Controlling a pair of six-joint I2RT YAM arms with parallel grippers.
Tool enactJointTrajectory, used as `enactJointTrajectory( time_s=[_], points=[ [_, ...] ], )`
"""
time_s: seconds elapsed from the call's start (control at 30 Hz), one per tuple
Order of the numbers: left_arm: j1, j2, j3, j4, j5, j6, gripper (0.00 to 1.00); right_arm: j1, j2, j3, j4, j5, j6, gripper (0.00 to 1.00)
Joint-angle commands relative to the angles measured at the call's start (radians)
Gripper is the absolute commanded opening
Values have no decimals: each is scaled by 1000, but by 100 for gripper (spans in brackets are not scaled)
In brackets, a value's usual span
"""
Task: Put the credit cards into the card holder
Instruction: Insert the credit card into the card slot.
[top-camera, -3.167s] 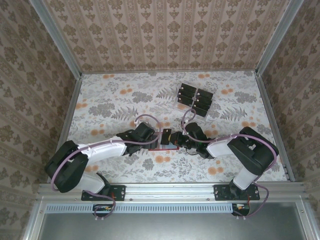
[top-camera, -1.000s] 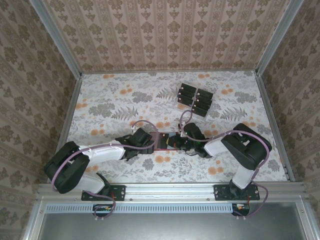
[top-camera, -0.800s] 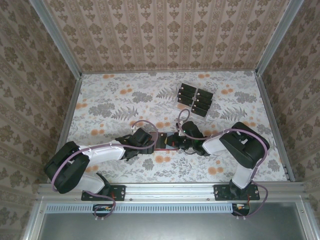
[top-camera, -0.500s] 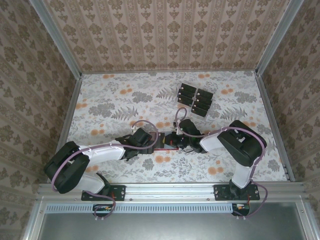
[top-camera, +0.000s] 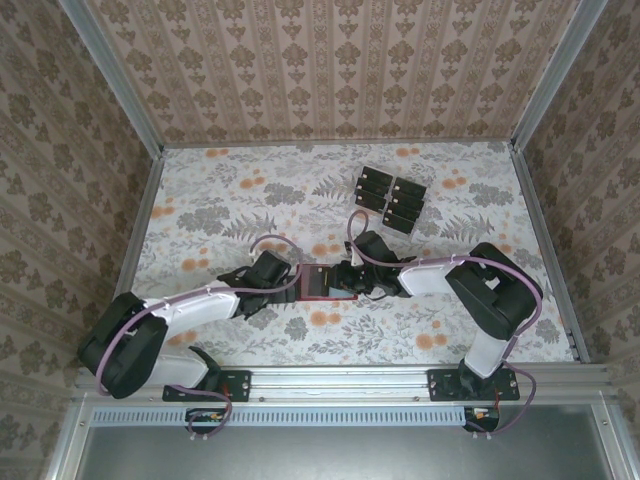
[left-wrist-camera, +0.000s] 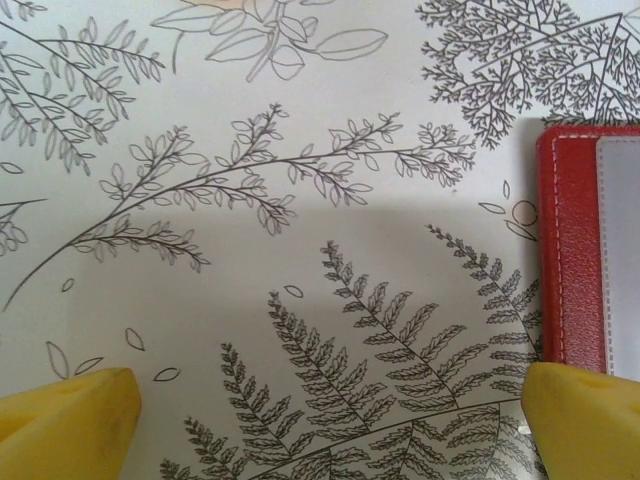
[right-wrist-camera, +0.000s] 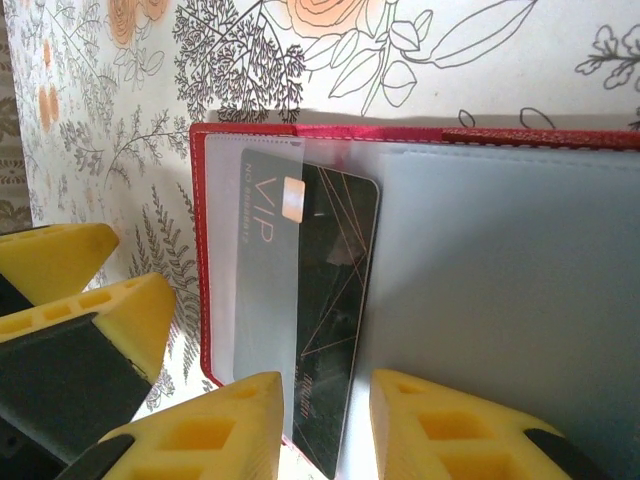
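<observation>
One black VIP card (right-wrist-camera: 320, 270) is sitting partly inside the open red card holder (right-wrist-camera: 330, 131).

The holder is lying flat on the floral table (top-camera: 220, 200) between both arms. The right gripper (right-wrist-camera: 325, 425) is straddling the card's protruding end, its jaws slightly parted and not pinching it. The left gripper (left-wrist-camera: 330, 425) is hovering wide open over bare cloth beside the holder. The other credit cards (top-camera: 390, 200) are waiting stacked at the far side, so most of the job looks undone.

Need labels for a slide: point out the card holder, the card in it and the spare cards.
card holder (left-wrist-camera: 565, 250): left wrist view, red edge.
card (right-wrist-camera: 335, 290): right wrist view, bare dark face.
spare cards (top-camera: 405, 205): top view, right stack.
</observation>
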Motion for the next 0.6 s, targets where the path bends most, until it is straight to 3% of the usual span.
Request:
enactJointTrajectory(
  time_s=[0.0, 0.37, 0.57],
  points=[
    [14, -18, -17, -26, 17, -1, 100, 6, -8, 26, -70, 28, -22, 31],
    [17, 24, -35, 10, 29, -6, 100, 23, 48, 81, -86, 16, -18, 29],
    [17, 41, -40, 27, 31, -2, 100, 34, 68, 109, -94, 15, -16, 22]
  ],
)
